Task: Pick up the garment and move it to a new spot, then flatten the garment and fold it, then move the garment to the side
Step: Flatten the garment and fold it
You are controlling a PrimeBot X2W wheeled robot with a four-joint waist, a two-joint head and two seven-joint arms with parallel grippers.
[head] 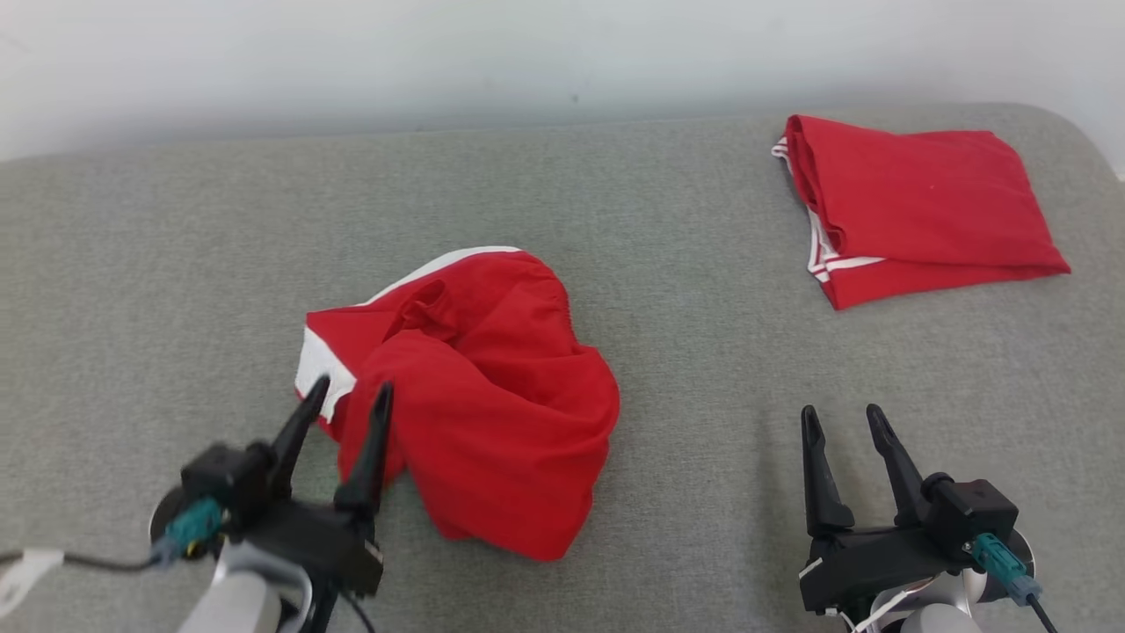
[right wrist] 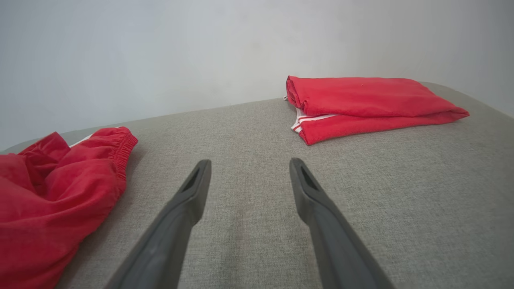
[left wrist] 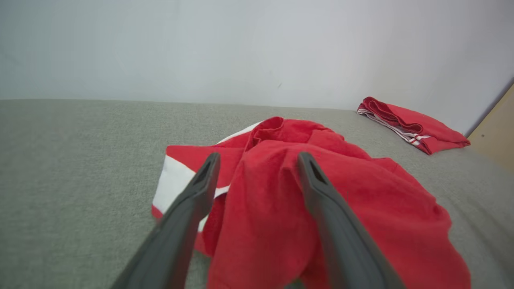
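A crumpled red garment (head: pixel 479 396) with white trim lies in a heap near the middle of the grey surface; it also shows in the left wrist view (left wrist: pixel 321 200) and at the left of the right wrist view (right wrist: pixel 52 188). My left gripper (head: pixel 349 387) (left wrist: pixel 257 160) stands open at the heap's near left edge, its fingers spread over the cloth and holding nothing. My right gripper (head: pixel 842 413) (right wrist: pixel 248 166) is open over bare surface to the right of the garment, well apart from it.
A second red garment (head: pixel 914 207) (right wrist: pixel 369 102) (left wrist: pixel 409 126), neatly folded, lies at the far right of the grey padded surface (head: pixel 176 264). A pale wall (head: pixel 527 53) runs along the back edge. A light wooden panel (left wrist: pixel 496 124) stands beyond the right end.
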